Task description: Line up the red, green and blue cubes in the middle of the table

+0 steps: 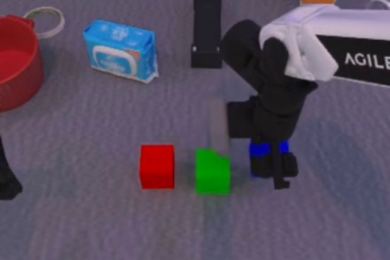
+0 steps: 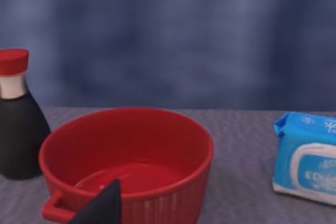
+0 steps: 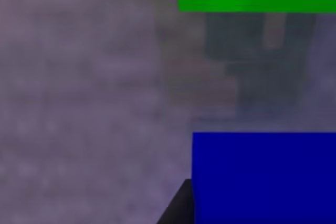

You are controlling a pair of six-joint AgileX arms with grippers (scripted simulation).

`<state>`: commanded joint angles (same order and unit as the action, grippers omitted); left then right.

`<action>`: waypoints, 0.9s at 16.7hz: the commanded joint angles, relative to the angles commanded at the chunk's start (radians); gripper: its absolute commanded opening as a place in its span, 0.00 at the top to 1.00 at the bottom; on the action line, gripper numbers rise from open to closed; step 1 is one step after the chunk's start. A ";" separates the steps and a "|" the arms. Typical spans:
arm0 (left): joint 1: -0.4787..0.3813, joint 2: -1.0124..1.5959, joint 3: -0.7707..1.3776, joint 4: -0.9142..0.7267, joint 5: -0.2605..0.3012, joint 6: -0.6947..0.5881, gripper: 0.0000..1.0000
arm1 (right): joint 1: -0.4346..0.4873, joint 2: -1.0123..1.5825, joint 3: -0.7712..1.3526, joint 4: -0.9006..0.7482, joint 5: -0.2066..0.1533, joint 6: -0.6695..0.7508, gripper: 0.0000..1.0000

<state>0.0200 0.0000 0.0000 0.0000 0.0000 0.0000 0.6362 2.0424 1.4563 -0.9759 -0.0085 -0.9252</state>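
You've got a red pot (image 2: 126, 166) up close on the table (image 2: 241, 145). Dark bottle w/ red cap (image 2: 17, 116) just beside it; blue wipes pack (image 2: 307, 156) well apart, opposite side.

Red cube (image 1: 157, 166) left of green cube (image 1: 212, 172)

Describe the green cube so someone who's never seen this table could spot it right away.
On the grey-purple cloth-covered table, look near the middle, where small plain cubes sit in a row. The bright green cube is the middle one, with the bright red cube on its left and the right gripper holding the deep blue cube on its right. Only it is green.
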 joint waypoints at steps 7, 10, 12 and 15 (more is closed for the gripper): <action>0.000 0.000 0.000 0.000 0.000 0.000 0.00 | 0.001 0.023 -0.057 0.078 0.000 -0.002 1.00; 0.000 0.000 0.000 0.000 0.000 0.000 0.00 | 0.001 0.023 -0.057 0.078 0.000 -0.002 0.77; 0.000 0.000 0.000 0.000 0.000 0.000 0.00 | 0.001 0.023 -0.057 0.078 0.000 -0.002 0.62; 0.000 0.000 0.000 0.000 0.000 0.000 0.00 | 0.001 0.023 -0.057 0.078 0.000 -0.002 0.40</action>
<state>0.0200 0.0000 0.0000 0.0000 0.0000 0.0000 0.6373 2.0650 1.3991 -0.8980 -0.0084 -0.9268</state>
